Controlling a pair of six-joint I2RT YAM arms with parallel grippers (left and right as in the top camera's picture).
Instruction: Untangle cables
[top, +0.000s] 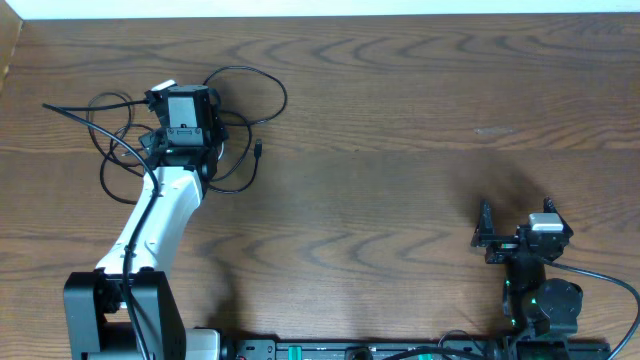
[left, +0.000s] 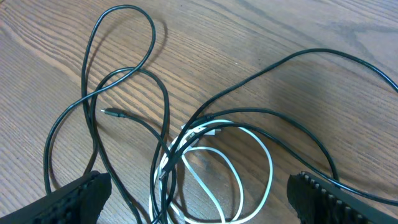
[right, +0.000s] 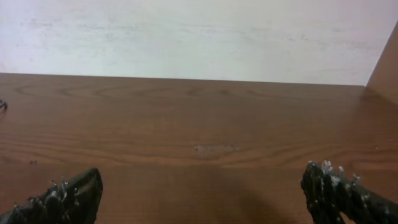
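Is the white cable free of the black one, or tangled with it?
Tangled: the white cable loops interweave with the black cable strands, crossing at several spots.

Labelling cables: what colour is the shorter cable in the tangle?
The shorter cable is white; left wrist view best.

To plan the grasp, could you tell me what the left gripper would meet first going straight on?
Probably the white cable tangled with the black cable, lying on the table beyond the open fingers of the left gripper; depth is unclear.
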